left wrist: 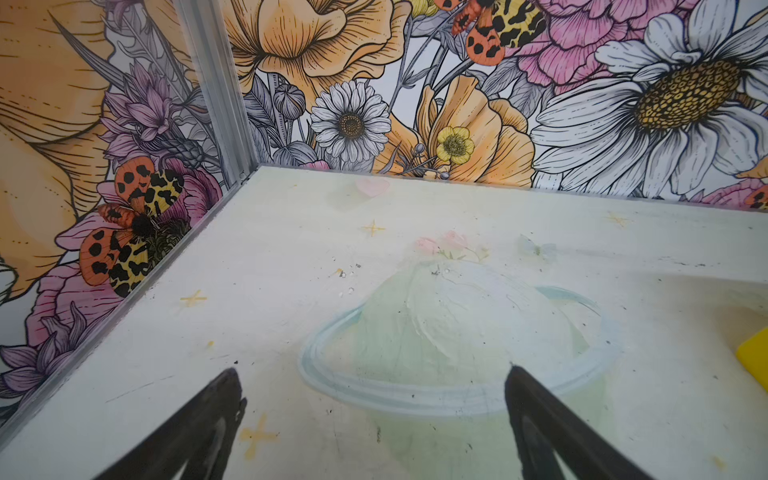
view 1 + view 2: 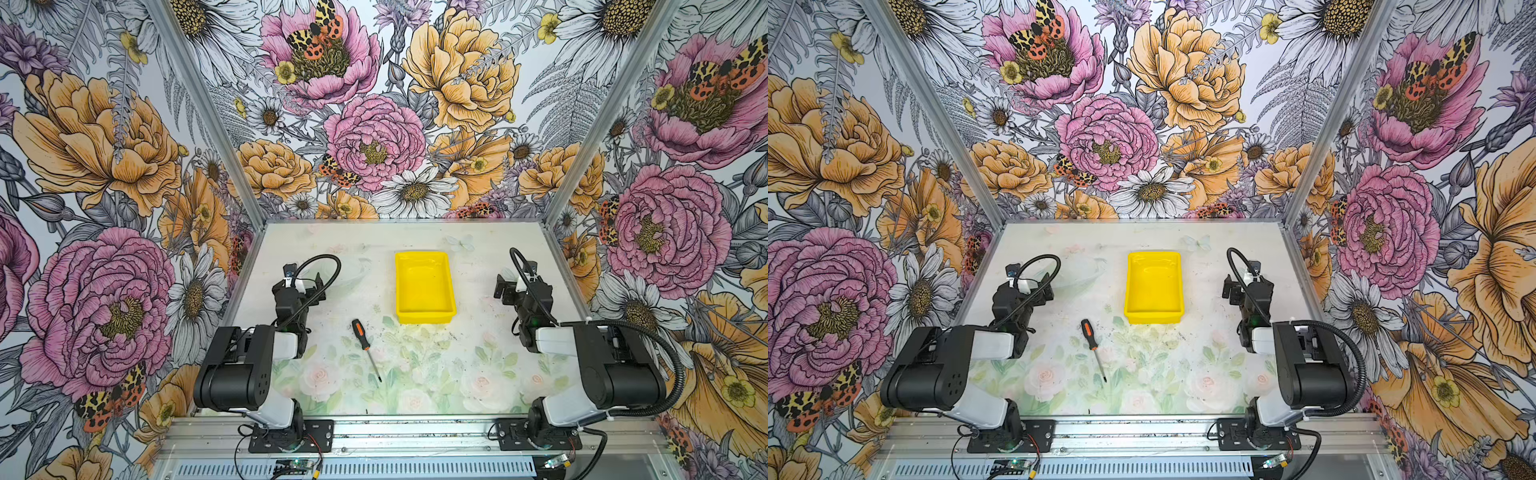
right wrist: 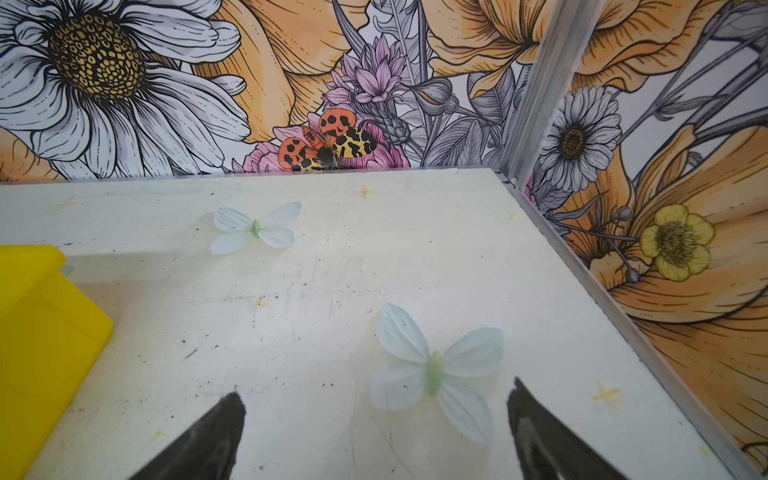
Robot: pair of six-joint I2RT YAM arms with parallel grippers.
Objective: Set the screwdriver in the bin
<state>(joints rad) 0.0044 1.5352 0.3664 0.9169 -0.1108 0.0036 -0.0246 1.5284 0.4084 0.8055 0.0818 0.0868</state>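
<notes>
The screwdriver (image 2: pixel 366 352) (image 2: pixel 1094 350) lies flat on the surface (image 2: pixel 478 291), outside the bin (image 2: pixel 426 318) (image 2: pixel 1154 318). In both top views its orange-and-black handle points toward the far wall and its thin dark shaft runs toward the near edge, slanted slightly to the right. It sits near the bin's near left corner but clearly apart from it, and closer to the left arm (image 2: pixel 232 374) than to the right arm (image 2: pixel 619 370).

The bin stands upright near the middle of the surface, long side running away from the camera, glossy yellow inside facing up. Both arms reach out from their bases over the surface, 1 on each side of the bin.

The left claw (image 1: pixel 372 368) is spread wide. Its 2 dark fingers (image 1: pixel 216 415) stand far apart over the bare surface, above a faded printed ring (image 1: pixel 453 399), and touch neither task item. A yellow corner of the bin (image 1: pixel 754 361) shows at the edge of the left wrist view.

The right claw (image 3: pixel 377 387) is also spread, its fingers (image 3: pixel 540 432) well apart over the surface, with a pale printed butterfly (image 3: pixel 434 372) on the surface between them. The bin's outer wall (image 3: pixel 41 332) shows at the side of the right wrist view, apart from the claw. The screwdriver does not appear in either wrist view.
</notes>
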